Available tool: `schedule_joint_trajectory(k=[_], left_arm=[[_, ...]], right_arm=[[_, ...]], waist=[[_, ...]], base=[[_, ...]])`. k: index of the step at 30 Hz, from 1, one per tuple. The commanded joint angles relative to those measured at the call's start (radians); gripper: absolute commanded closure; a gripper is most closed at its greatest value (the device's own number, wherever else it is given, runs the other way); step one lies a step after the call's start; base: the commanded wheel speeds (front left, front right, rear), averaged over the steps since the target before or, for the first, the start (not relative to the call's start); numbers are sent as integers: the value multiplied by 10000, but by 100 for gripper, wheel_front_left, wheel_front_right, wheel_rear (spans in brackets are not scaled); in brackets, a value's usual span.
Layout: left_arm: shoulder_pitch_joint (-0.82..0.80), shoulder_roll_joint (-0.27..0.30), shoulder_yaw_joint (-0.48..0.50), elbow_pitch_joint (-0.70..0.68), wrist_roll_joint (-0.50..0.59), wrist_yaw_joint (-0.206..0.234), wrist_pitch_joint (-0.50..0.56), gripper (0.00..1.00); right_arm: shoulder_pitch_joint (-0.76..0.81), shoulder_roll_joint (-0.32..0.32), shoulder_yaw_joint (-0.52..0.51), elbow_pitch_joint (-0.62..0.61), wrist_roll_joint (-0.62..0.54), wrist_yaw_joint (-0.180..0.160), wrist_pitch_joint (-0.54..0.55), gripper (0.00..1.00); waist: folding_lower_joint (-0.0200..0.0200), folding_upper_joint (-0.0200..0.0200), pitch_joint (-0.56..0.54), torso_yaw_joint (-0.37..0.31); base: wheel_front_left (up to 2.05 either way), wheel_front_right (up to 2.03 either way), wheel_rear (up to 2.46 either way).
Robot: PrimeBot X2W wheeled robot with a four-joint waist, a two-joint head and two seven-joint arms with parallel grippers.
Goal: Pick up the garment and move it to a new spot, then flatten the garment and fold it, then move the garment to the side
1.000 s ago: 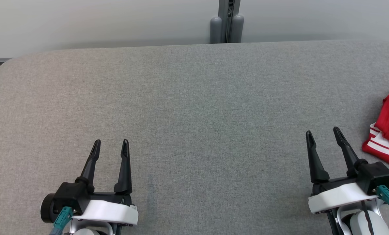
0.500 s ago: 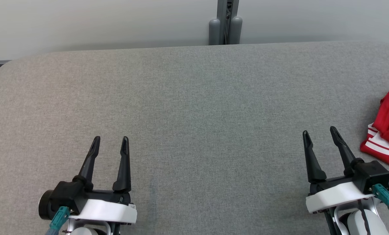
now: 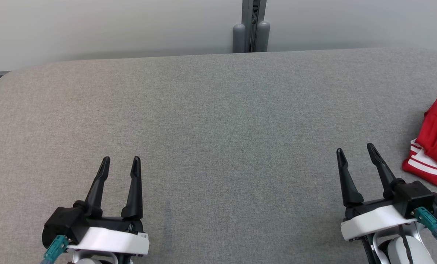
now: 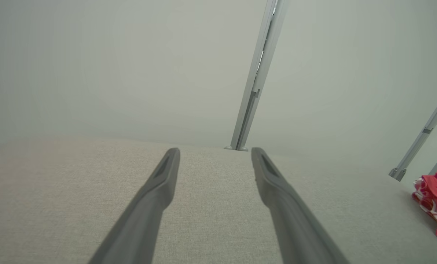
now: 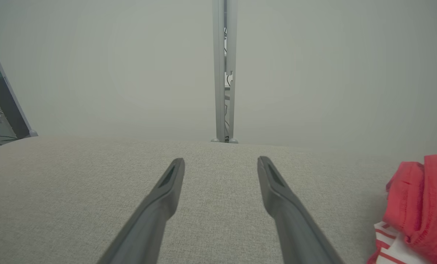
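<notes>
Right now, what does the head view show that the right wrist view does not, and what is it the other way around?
Head view adds: the left gripper, open and empty, above the near left part of the grey table.
Right wrist view adds: dark equipment with cables at its far left edge, beyond the table.
Shared: the right gripper, open and empty; the red garment with white stripes, lying on the table to that gripper's right, untouched; and the metal post behind the table's far edge.
</notes>
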Motion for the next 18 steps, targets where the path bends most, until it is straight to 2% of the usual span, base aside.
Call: schedule_joint_trajectory(k=[1, 12, 13, 18], left_arm=[[24, 42, 46, -49, -34, -67, 9, 0], [126, 44, 163, -93, -386, -213, 9, 0], [46, -4, 117, -27, -365, -202, -2, 100], [102, -44, 74, 305, -684, -195, 69, 100]], right_arm=[[-36, -36, -15, 6, -74, 3, -33, 0], [-51, -37, 31, 19, 92, 3, -33, 0], [11, 6, 53, 19, 35, 0, 2, 100], [226, 78, 25, 301, 402, 0, 112, 100]], waist=[[0, 0, 1, 2], [0, 0, -27, -21], [0, 0, -28, -20], [0, 0, -47, -19]], base=[[0, 0, 0], [0, 0, 0], [0, 0, 0], [0, 0, 0]])
